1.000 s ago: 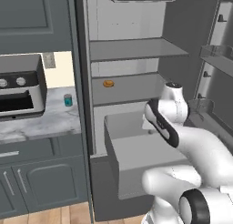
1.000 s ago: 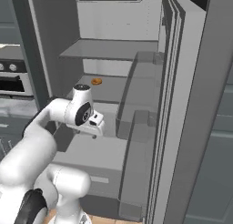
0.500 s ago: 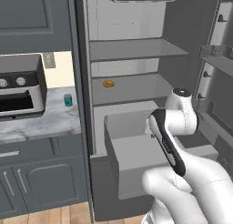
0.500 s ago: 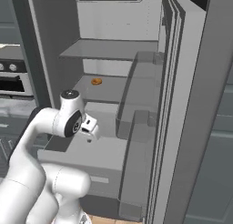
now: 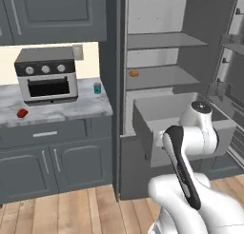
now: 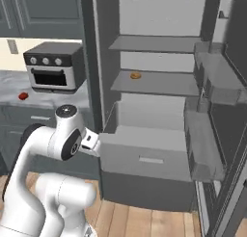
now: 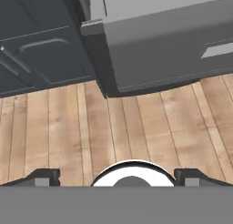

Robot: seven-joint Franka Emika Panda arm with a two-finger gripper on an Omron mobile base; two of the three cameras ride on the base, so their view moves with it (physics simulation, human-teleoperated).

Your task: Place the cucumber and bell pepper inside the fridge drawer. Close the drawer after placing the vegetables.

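The fridge drawer (image 5: pixel 177 128) (image 6: pixel 144 151) stands pulled out, a wide grey bin below the shelves; what lies inside it is hidden. The bell pepper (image 5: pixel 22 113) (image 6: pixel 22 96), small and red, lies on the marble counter left of the toaster oven. The cucumber is out of view. My gripper (image 7: pixel 117 176) is open with nothing between its fingers, the two tips far apart. It points down at the wooden floor in front of the drawer's front panel (image 7: pixel 168 41). In the right base view my hand (image 6: pixel 90 141) hangs beside the drawer's left front corner.
A toaster oven (image 5: pixel 46 75) and a teal cup (image 5: pixel 97 88) stand on the counter (image 5: pixel 71 109). A small orange item (image 5: pixel 134 73) lies on a fridge shelf. The open fridge door (image 6: pixel 219 120) with its bins stands to the right. Cabinet doors (image 7: pixel 41 50) are below the counter.
Both base views have shifted, so the base has moved back and the counter now shows. My hand has swung from over the drawer to its left front corner. The gripper stays open.
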